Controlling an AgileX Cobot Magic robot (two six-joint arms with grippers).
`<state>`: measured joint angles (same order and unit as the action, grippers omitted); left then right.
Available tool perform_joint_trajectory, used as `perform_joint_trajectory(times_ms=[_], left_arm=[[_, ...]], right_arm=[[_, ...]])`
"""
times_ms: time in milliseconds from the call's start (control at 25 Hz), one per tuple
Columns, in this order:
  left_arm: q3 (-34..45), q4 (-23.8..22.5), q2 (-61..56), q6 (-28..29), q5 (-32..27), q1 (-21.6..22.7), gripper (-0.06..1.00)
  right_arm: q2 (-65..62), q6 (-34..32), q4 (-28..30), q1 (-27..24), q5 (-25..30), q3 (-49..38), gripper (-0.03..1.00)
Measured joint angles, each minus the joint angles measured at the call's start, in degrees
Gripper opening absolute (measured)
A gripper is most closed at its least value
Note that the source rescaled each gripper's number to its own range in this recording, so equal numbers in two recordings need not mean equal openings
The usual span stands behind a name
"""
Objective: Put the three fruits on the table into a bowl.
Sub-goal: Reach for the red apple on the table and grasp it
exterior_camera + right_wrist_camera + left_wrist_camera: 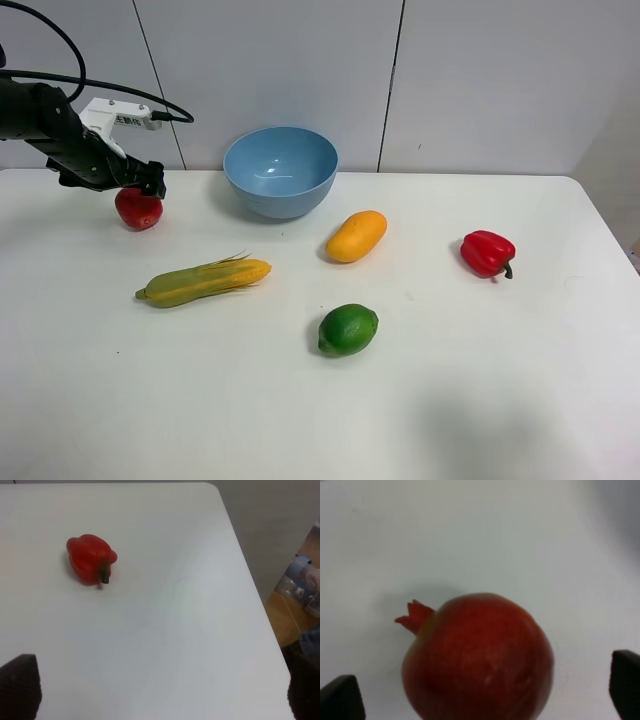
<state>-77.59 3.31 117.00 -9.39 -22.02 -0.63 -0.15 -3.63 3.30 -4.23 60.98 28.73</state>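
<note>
- Left wrist view: my left gripper [482, 695] has its jaws spread wide, with a dark fingertip [340, 699] on either side of the red pomegranate [480, 660]. It clamps nothing.
- White table [520, 540] shows between the fruit and each fingertip, so neither one touches its skin in this view.
- The pomegranate sits on the table, its small crown [415, 616] pointing off to one side rather than up.
- Exterior high view: my left arm [45, 120] reaches in from the left edge. The gripper hangs right over the pomegranate at the far left of the table and hides the fruit's top.
- The light-blue bowl [280, 170] stands upright near the back edge, to the right of the pomegranate and apart from it.
- The orange-yellow mango [356, 236] lies on the table just in front of the bowl and a little to its right, not touching it.
- The green lime [348, 329] lies nearer the front, around the middle of the table, well apart from the bowl.
- A corn cob [205, 281] lies between the pomegranate and the lime, to the left of the mango.
- A red bell pepper [487, 252] sits to the right of the mango, its stem turned toward the front.
- Right wrist view: my right gripper [165, 690] also has its jaws wide apart and grips nothing. Its two dark fingertips [17, 687] frame bare table.
- The pepper lies ahead of that gripper, near the table's rounded corner.
</note>
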Motion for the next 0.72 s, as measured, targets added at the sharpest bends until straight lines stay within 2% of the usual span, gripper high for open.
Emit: perform_joint_trajectory(times_ms=[720], left_arm=[[-0.05,0.39,6.22,-0.15,5.22,1.29,1.0]], right_arm=[[0.0,0.0,0.0,0.0,0.0,0.0,1.0]])
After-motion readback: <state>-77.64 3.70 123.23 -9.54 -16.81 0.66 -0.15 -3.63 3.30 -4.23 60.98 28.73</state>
